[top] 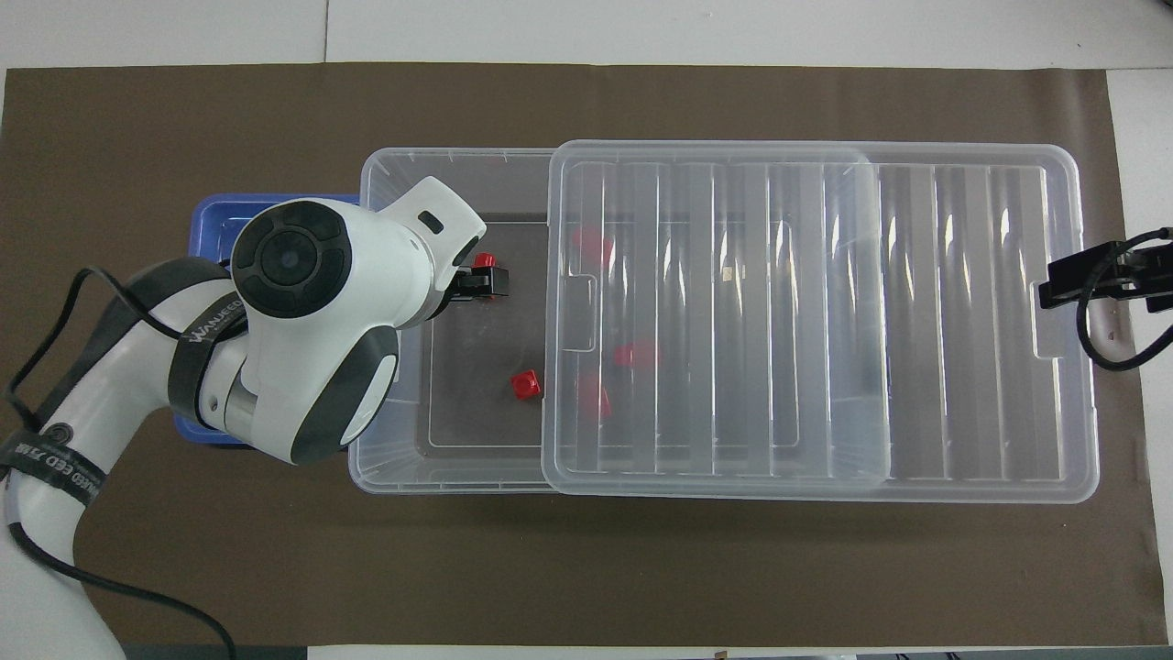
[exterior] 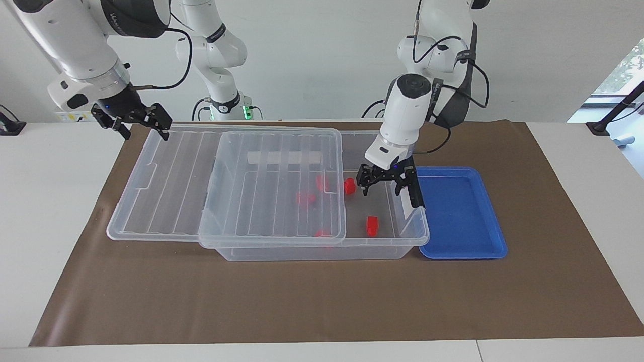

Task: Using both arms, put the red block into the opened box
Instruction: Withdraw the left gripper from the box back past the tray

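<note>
The clear box (exterior: 413, 235) stands mid-table with its ribbed lid (exterior: 166, 176) slid toward the right arm's end, which leaves the end by the blue tray uncovered. A red block (exterior: 372, 225) lies on the box floor in that uncovered part, and in the overhead view the red block (top: 484, 261) peeks out beside my left wrist. My left gripper (exterior: 381, 190) hangs open and empty above it, over the box's uncovered end. A second red block (exterior: 349, 186) lies nearer to the robots. My right gripper (exterior: 145, 130) stays open over the lid's outer end.
A few more red blocks (exterior: 305, 197) show blurred under the lid (top: 962, 321). An empty blue tray (exterior: 463, 216) sits against the box (top: 385, 477) at the left arm's end. A black clip handle (exterior: 415, 195) stands on that box end. Brown paper covers the table.
</note>
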